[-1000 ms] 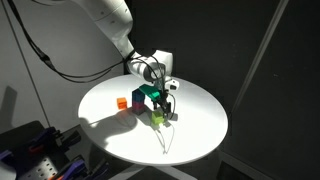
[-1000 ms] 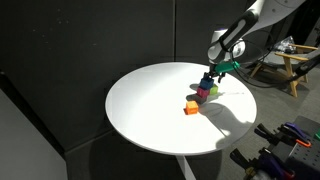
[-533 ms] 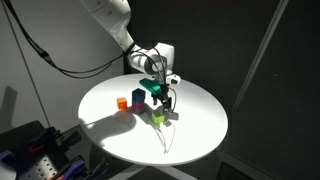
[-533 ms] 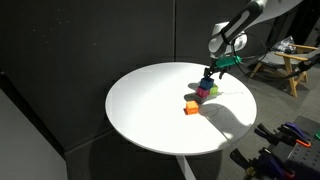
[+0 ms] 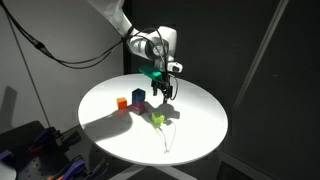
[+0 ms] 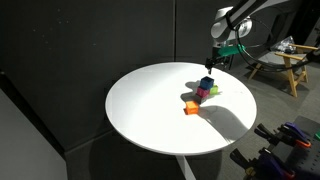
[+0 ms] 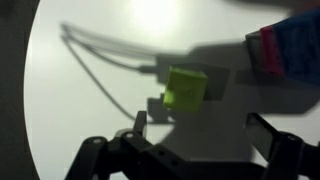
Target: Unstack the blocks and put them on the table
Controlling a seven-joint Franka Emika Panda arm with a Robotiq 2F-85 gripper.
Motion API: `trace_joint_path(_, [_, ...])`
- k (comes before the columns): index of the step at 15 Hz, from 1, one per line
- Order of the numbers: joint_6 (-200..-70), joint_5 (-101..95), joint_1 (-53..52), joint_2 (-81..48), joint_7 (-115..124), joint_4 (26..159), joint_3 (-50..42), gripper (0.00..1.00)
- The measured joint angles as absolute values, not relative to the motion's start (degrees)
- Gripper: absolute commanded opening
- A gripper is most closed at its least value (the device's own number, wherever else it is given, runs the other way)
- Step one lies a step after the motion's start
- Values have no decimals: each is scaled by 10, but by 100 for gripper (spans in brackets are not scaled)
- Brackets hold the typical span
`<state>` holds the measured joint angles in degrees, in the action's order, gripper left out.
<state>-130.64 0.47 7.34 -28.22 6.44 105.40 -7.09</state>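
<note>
The yellow-green block point(image 5: 158, 118) lies alone on the white table point(image 5: 110, 135). It also shows in the wrist view point(image 7: 187, 86), just ahead of my jaws. The blue block point(image 5: 138, 94) sits on top of the magenta block point(image 5: 138, 102). Both also show in an exterior view, blue point(image 6: 207, 83) and magenta point(image 6: 203, 92), with the yellow-green block point(image 6: 214, 90) beside them. I cannot make out the grey block. My gripper point(image 5: 160, 90) hangs open and empty above the yellow-green block. It also shows in the wrist view point(image 7: 203, 130) and in an exterior view point(image 6: 214, 60).
An orange cube point(image 5: 122, 102) stands on the table next to the stack, also in an exterior view point(image 6: 191, 107). The thin shadow of my cable point(image 7: 100, 65) runs across the table top near the yellow-green block. The round table's edge point(image 6: 150, 148) drops off all around.
My gripper has risen straight up from the yellow-green block, which stays on the table. The other blocks have not moved.
</note>
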Motion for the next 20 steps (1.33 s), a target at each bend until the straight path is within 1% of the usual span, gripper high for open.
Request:
trace_joint_path(4, [-1300, 4, 72, -254, 49, 1075, -70, 100])
trace_joint_path(14, [-1303, 4, 71, -198, -93, 1144, -40, 100])
trace_joint_path(20, [-1323, 8, 67, -184, -95, 1159, -27, 100])
